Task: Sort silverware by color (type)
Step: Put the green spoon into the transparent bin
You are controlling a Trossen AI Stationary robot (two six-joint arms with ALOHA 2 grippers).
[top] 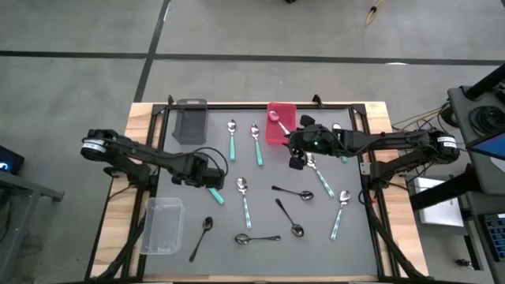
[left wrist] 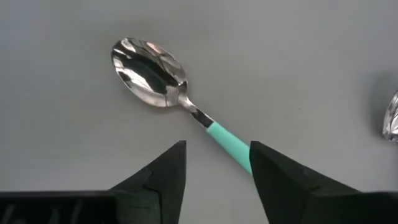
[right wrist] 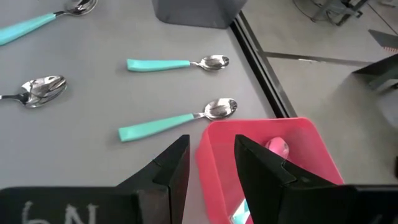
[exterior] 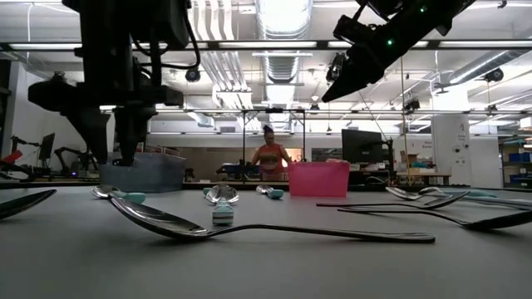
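From above: the silverware lies scattered over the grey desk (top: 260,252), teal-handled spoons mixed with all-dark ones, none stacked; one spoon (top: 274,117) already sits in the red bin (top: 281,134) at the far edge, with a grey bin (top: 189,122) beside it and a clear bin (top: 162,226) at the near left. The left tool (top: 215,188) hangs over a teal-handled spoon (top: 216,196) left of centre; the right tool (top: 297,151) sits by the red bin. At desk height: the spoons lie almost flat, a dark spoon (exterior: 266,228) nearest showing only a thin stem and a low bowl, so there is little to get under (a person stands far back in the room, not involved). Left wrist view: that tool's fingers (left wrist: 163,177) stand apart, held above the teal handle (left wrist: 231,144), nothing gripped; the polished bowl (left wrist: 149,64) lies beyond. Right wrist view: its fingers (right wrist: 165,171) are parted and empty above the red bin's rim (right wrist: 249,127), two teal spoons (right wrist: 177,121) just beside it. Judgement: light, rigid pieces; the polished metal is likely slick and rounded, so the plastic handle mid-length looks the better hold, pinched across its width.
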